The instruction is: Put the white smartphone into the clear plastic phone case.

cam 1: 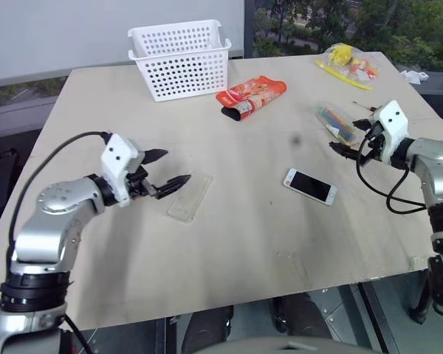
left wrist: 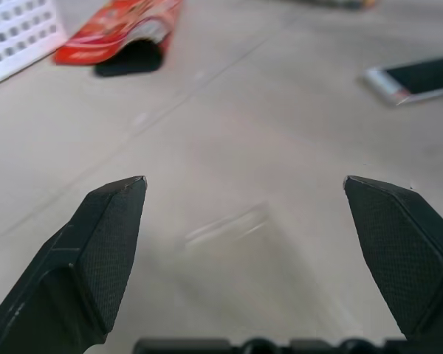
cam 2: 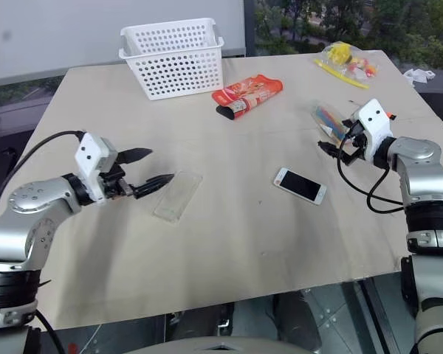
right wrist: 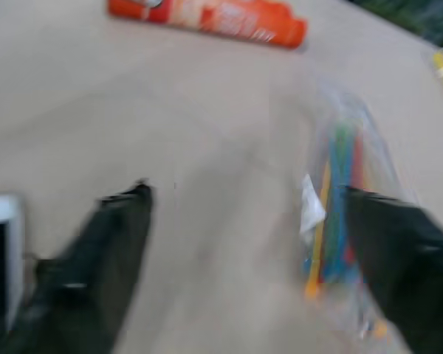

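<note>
On the pale table the white smartphone (slick, stiff, likely best pinched across its long edges) lies apart from the clear plastic phone case, both grippers' fingers spread wide, empty.

White smartphone and clear phone case lying apart on the table.
The slim white rectangular smartphone lies flat, dark glossy screen up, right of centre, turned at an angle to the near edge. The transparent colourless plastic phone case, a shallow rounded-corner shell, lies flat and empty left of centre, well apart from it.
</note>
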Motion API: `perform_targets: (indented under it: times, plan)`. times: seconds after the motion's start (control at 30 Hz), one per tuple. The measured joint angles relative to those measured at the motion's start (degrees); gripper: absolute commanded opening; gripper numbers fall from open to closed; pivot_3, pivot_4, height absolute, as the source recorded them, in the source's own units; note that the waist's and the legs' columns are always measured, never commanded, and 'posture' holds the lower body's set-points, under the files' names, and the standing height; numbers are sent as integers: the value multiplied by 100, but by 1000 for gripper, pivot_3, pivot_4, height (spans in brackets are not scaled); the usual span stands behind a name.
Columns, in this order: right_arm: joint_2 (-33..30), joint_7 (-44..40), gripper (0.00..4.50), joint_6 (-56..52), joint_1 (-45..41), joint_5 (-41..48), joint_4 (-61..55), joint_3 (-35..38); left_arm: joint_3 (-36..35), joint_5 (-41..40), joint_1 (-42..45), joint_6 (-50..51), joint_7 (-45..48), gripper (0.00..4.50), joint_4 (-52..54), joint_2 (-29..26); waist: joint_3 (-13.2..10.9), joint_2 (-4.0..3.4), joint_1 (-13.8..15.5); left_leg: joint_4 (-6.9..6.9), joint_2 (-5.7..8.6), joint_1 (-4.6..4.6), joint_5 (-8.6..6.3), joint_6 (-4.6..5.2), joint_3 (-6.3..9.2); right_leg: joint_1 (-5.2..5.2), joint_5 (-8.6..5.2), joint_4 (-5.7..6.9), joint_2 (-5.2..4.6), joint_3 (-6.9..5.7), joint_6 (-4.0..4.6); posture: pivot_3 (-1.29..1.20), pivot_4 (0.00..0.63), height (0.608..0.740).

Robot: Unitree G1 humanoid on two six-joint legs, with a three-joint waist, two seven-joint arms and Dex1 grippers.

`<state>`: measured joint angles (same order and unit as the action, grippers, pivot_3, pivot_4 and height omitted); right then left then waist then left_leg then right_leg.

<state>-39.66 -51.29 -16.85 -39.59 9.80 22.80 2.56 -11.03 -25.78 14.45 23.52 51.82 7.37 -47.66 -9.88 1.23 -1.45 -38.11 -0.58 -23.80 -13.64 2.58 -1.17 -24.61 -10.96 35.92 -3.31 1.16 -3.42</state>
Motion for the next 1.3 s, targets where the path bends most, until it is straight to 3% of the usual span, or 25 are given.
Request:
perform_targets:
  times: [0.07,0.13,0.3,0.47,0.7,1.0,1.3]
  plan:
    - [-49,-57,4489,-400,430,298,-951,96,53,216,344,-515,654,4500,-902,-383,0,0,-4,0,1,2,0,0,-6,0,0,0,2,0,0,0,150,740]
    - [-52,-54,4489,-547,557,392,-1191,122,61,299,456,-669,814,4500,-1175,-446,-1,-2,-7,0,-1,3,0,0,-4,-1,-1,0,0,1,0,0,150,740]
    - [-79,-235,4489,-1349,1485,1231,-2812,327,369,898,1193,-1647,1323,4500,-3018,-518,-1,-2,76,-1,0,-5,0,0,-11,-3,-1,-1,4,-9,-1,0,150,740]
    - [-83,-459,4489,-1810,2291,2166,-4313,464,870,1513,1156,-2408,1672,4500,-3897,-514,-1,1,83,-2,-7,-7,-1,1,-9,-2,-1,-2,1,-8,-1,0,150,740]
    - [100,-177,4489,-2089,2421,2556,-4952,230,1123,1950,1239,-3147,1677,4500,-3924,-210,7,-6,124,-23,-2,2,0,1,-12,11,-10,3,-34,-6,17,0,150,740]
    - [109,74,4489,-2153,2218,2688,-4967,233,1650,1845,991,-3166,1801,4500,-2633,698,12,0,265,-25,18,-12,-7,13,-7,14,3,-5,-53,-17,-7,0,150,740]
    - [82,250,4489,-2166,2225,2726,-5018,234,2113,2088,1515,-3810,2139,4500,-2983,950,12,0,234,-29,13,-7,-6,13,-7,16,2,-2,-37,-18,-8,0,150,740]
